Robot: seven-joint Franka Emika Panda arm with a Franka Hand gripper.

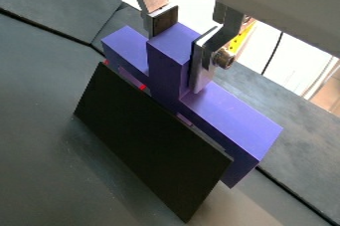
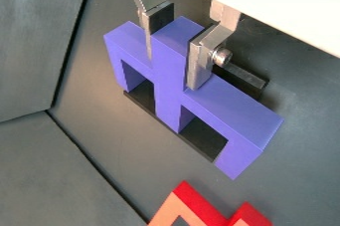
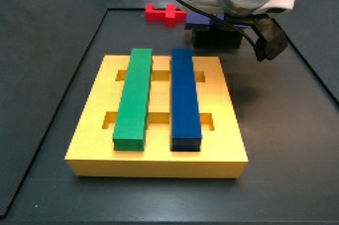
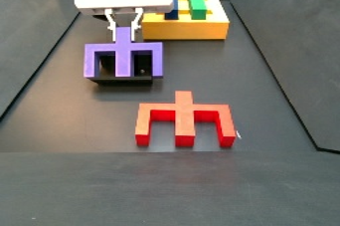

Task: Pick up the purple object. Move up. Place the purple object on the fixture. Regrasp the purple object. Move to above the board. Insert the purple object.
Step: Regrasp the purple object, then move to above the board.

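Your purple block (image 4: 122,61) sits on the black fixture (image 4: 117,79), prongs down, with its bar on top. In a wrist view the block (image 2: 180,89) shows two notches and three prongs, the dark fixture (image 2: 240,73) behind and under it. In a wrist view from the opposite side the block (image 1: 186,96) lies along the top edge of the fixture (image 1: 153,152), whose dark face slopes away below it.

Your gripper (image 4: 127,29) is over the block, and its silver fingers (image 2: 205,56) straddle the short stem above the bar. In both wrist views the plates lie flat against the two sides of that stem, so the jaws are narrow and closed on the block (image 1: 184,46). In a side view the gripper (image 3: 228,16) hides most of the block; only part of its purple bar (image 3: 197,18) shows above the fixture (image 3: 216,39).

The red block (image 4: 186,120) lies flat on the floor, near the fixture but not touching it; you see it too at (image 3: 163,13) and its tips at (image 2: 200,208).

The yellow board (image 3: 93,130) lies well apart from the fixture, with a green bar (image 3: 134,97) and a blue bar (image 3: 184,98) side by side along it. In a side view the board (image 4: 186,30) is behind the gripper.
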